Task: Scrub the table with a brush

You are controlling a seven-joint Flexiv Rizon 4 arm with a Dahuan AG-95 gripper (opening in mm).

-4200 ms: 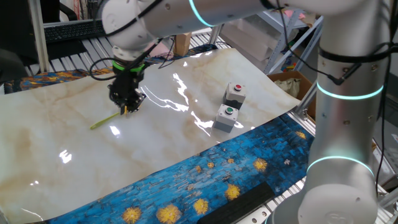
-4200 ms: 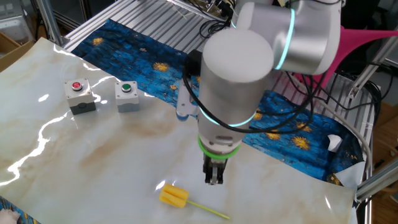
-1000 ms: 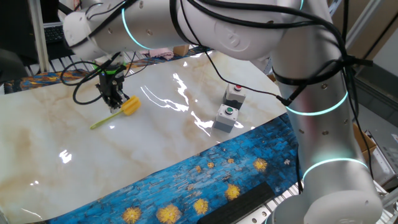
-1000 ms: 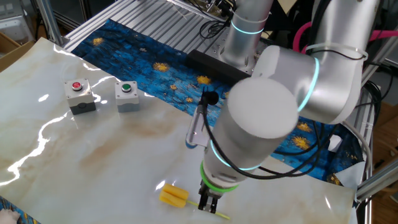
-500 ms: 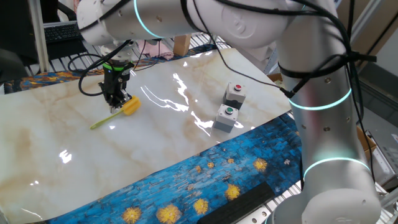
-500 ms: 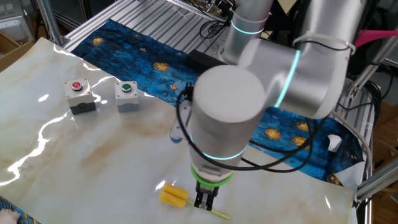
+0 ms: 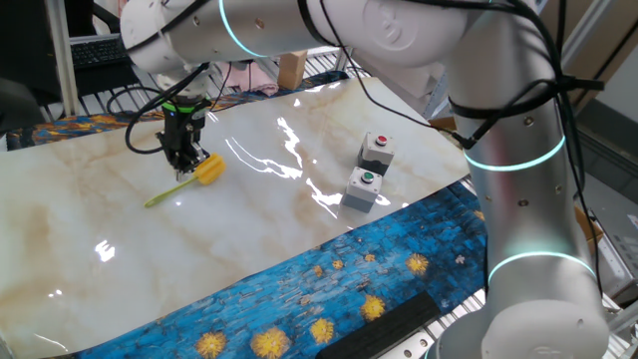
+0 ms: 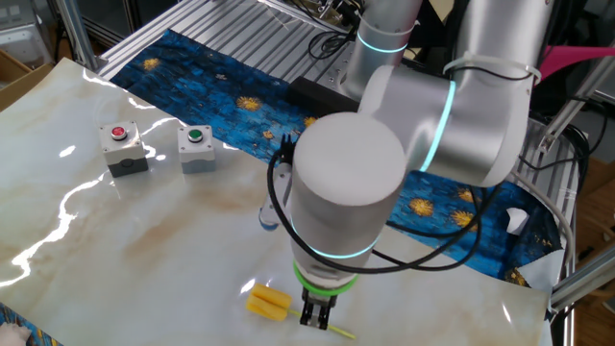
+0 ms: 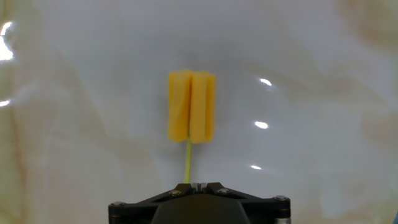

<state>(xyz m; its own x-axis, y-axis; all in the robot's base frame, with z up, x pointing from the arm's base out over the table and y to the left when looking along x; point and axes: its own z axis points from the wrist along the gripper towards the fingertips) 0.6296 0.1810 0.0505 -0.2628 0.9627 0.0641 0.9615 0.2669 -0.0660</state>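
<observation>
The brush lies flat on the glossy cream table. Its yellow bristle head points away from the hand, and its thin yellow-green handle trails back. My gripper is a little above the handle just behind the head, its fingers pressed together and shut. In the hand view the handle runs under the fingertips slightly left of their seam. No part of it shows between them.
Two grey button boxes stand on the table, one with a red button and one with a green button. The blue flowered cloth edges the table, with a slatted metal bench beyond.
The arm's upper links have swung round while the gripper moved down and across to above the handle. The brush has not moved, and the fingers have stayed shut.
</observation>
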